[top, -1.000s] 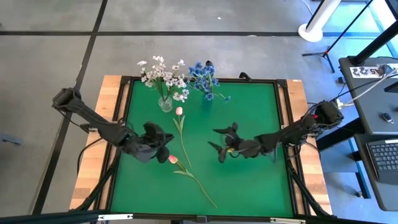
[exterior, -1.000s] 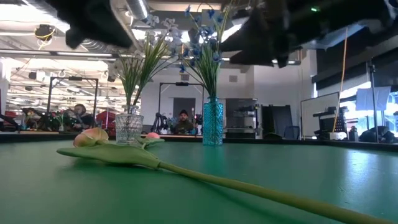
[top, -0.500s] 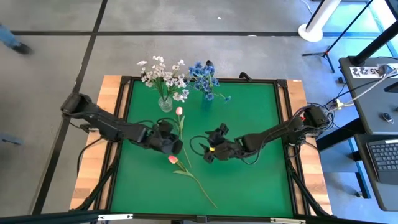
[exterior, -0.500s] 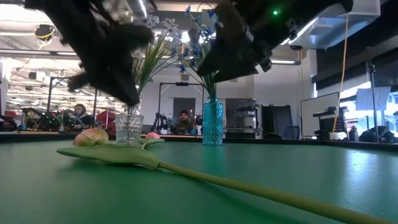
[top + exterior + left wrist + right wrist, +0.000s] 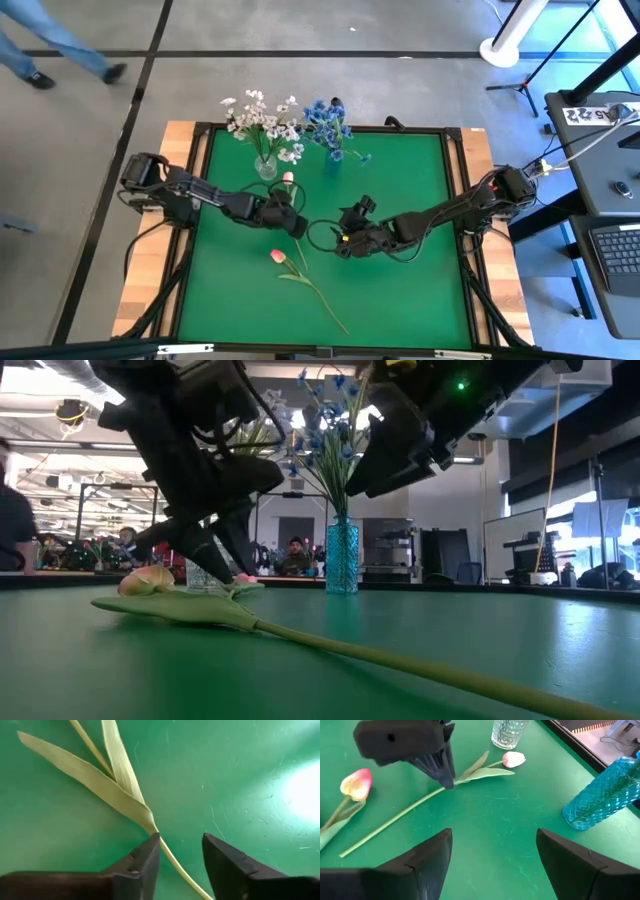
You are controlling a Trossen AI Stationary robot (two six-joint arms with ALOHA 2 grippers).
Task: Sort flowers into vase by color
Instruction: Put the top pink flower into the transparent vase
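Two pink tulips lie flat on the green mat. The far tulip [image 5: 288,179] has its stem [image 5: 172,862] running toward the near edge. The near tulip [image 5: 277,256] lies closer, its stem [image 5: 400,655] stretching right. My left gripper [image 5: 180,840] is open and low over the far tulip's stem just below its leaves [image 5: 117,785], one finger on either side and apart from it. My right gripper [image 5: 493,834] is open wide, hovering above mid-table [image 5: 345,238], facing the left gripper [image 5: 435,765].
A clear glass vase [image 5: 266,166] with white blossom sprays and a blue vase [image 5: 602,795] with blue blossoms [image 5: 330,125] stand by the mat's far edge. A raised black frame [image 5: 455,200] borders the mat. A person walks past on the floor [image 5: 40,45] beyond the table.
My left gripper has moved right and slightly toward the far edge, and has come down over the far tulip's stem. My right gripper has barely moved near mid-table and stayed high. Both tulips lie where they were.
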